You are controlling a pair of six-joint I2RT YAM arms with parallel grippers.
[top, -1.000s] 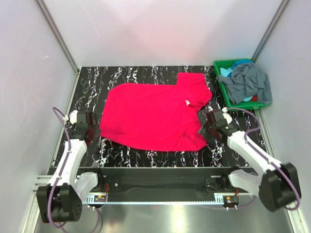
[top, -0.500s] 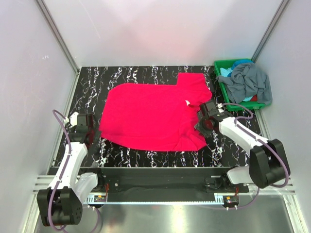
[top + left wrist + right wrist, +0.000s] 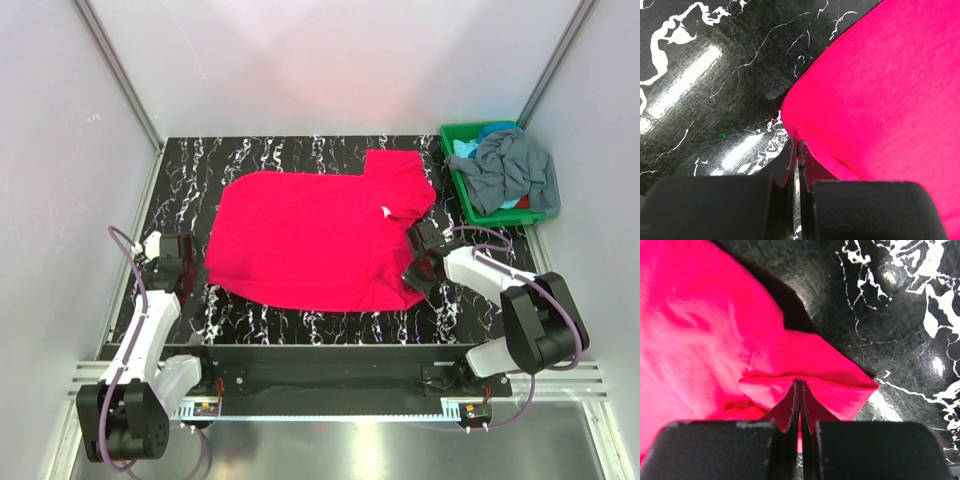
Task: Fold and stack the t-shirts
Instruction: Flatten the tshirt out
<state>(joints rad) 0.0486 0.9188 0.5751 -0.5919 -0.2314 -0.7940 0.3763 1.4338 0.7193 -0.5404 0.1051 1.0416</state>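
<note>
A magenta t-shirt (image 3: 320,235) lies spread flat on the black marbled table. My left gripper (image 3: 192,270) sits at its near left corner. In the left wrist view the jaws (image 3: 798,145) are pressed together with the shirt's corner (image 3: 792,127) at their tips. My right gripper (image 3: 415,268) is at the shirt's near right corner. There the jaws (image 3: 800,385) are shut on a bunched fold of magenta cloth (image 3: 805,372). A slate grey t-shirt (image 3: 512,170) and a light teal one (image 3: 465,148) lie heaped in the green bin.
The green plastic bin (image 3: 497,217) stands at the table's back right, close behind the right arm. White walls and metal frame posts close in the table on three sides. Bare marbled table (image 3: 190,180) shows to the left and in front of the shirt.
The right gripper moved left onto the shirt's near right corner and closed on the cloth. The left gripper stayed shut at the left corner, shifting only slightly.
</note>
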